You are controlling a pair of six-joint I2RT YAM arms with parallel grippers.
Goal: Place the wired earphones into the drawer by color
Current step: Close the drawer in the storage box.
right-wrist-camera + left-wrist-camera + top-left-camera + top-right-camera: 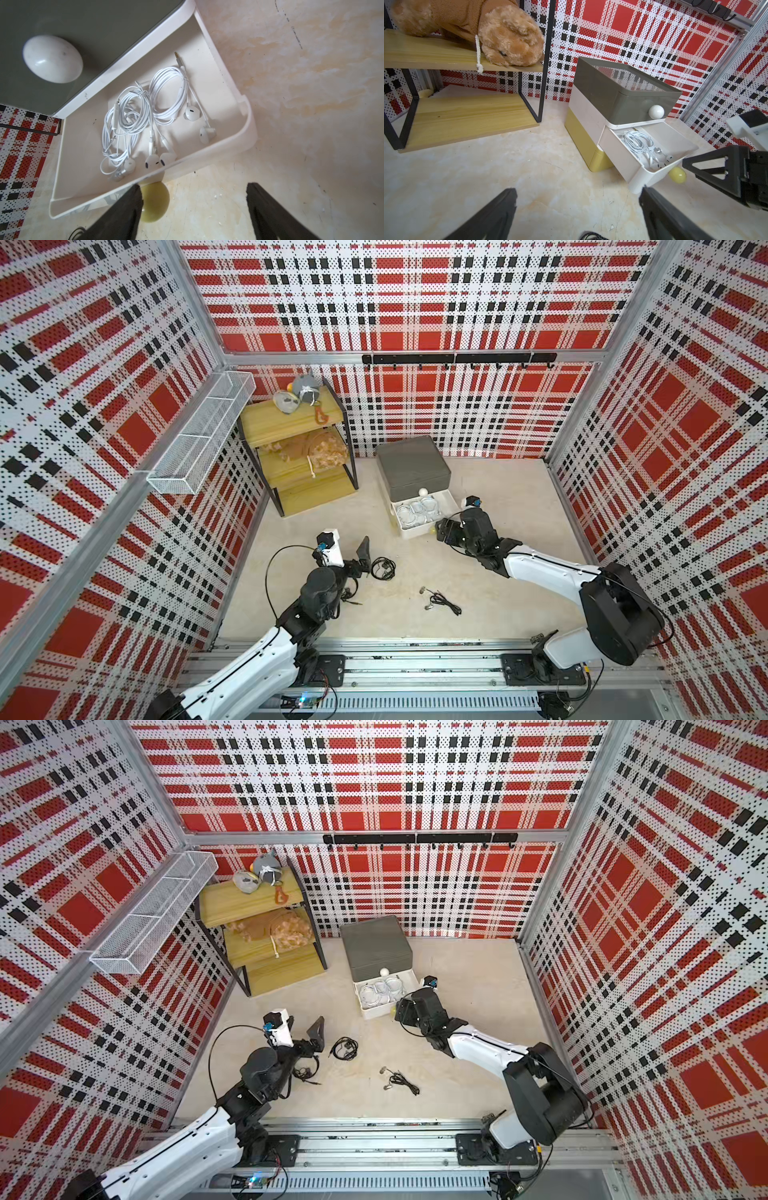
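White sets are in, black sets are left out

We see the white earphones [166,93] coiled inside the open white drawer [247,133] of the drawer unit [411,466]. Three black earphones lie on the tabletop [519,572] in front of the unit: one coil [383,568], one loose set [444,601], and one partly under the left arm [348,594]. The right jaws stand apart and empty at the drawer's front. The left jaws gape empty beside the coil. We judge the task about half done, and we spot no red sets.

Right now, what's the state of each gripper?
Left gripper: open, empty.
Right gripper: open, empty, close to the yellow knob but not gripping it.
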